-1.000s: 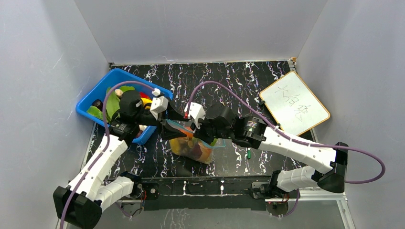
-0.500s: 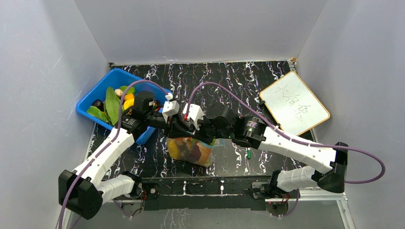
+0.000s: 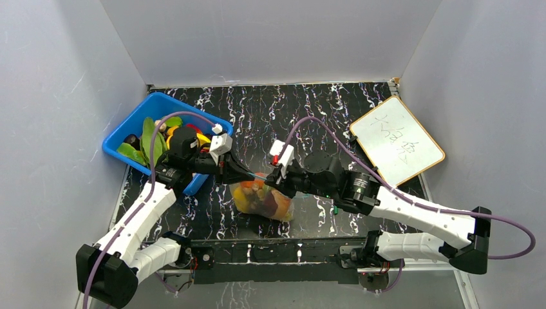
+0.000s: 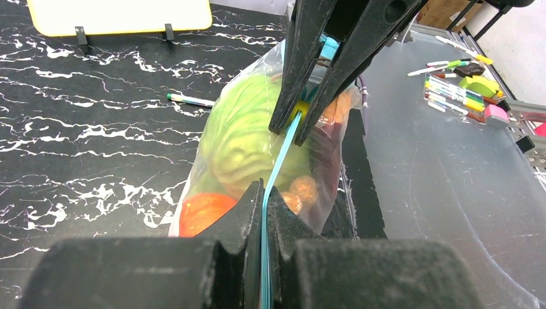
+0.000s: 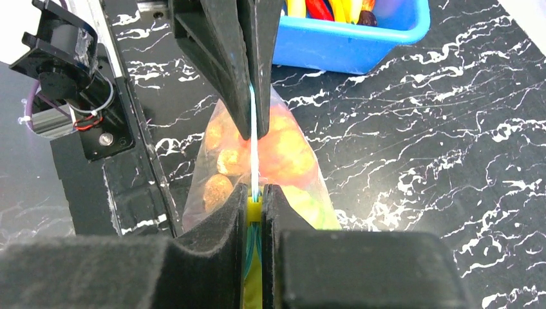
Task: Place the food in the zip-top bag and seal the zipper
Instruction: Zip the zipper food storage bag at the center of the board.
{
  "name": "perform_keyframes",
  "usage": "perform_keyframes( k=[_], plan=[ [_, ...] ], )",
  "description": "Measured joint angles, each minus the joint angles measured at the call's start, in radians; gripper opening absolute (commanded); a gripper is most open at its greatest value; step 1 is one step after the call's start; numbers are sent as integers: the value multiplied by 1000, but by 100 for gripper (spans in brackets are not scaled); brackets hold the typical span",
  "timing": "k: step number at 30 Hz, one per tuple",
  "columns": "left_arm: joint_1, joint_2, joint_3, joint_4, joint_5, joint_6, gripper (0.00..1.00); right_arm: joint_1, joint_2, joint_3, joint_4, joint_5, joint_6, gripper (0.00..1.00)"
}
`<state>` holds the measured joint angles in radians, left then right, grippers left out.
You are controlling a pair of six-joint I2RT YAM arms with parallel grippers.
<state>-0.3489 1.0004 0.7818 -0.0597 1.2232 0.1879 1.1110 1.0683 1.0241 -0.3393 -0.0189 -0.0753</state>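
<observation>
The clear zip-top bag (image 3: 263, 201) hangs low over the black table, filled with food: a pale green cabbage piece (image 4: 241, 138), an orange piece (image 4: 202, 213) and peach pieces (image 5: 283, 145). The teal zipper (image 4: 281, 154) is stretched taut between both grippers. My left gripper (image 3: 235, 174) (image 4: 264, 192) is shut on the strip's left end. My right gripper (image 3: 274, 177) (image 5: 255, 192) is shut on the zipper at its yellow slider (image 5: 255, 209), further along the strip. More food (image 3: 149, 138) lies in the blue bin.
The blue bin (image 3: 126, 128) stands at the back left, just behind my left arm. A whiteboard (image 3: 396, 138) lies at the back right. A small green pen (image 3: 335, 207) lies on the table under my right arm. Markers (image 4: 460, 84) lie off the table's side.
My left gripper has gone from open to shut on the zipper's left end. My right gripper has turned a little, and the bag's mouth is now pulled straight.
</observation>
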Motion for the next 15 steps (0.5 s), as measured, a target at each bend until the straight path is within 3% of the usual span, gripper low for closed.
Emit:
perform_keyframes(
  k=[10, 15],
  plan=[
    [18, 1, -47, 79, -16, -66, 0, -3, -55, -26, -67, 42, 32, 1],
    [32, -1, -89, 105, -49, -78, 0, -5, -63, -13, -153, 85, 98, 37]
  ],
)
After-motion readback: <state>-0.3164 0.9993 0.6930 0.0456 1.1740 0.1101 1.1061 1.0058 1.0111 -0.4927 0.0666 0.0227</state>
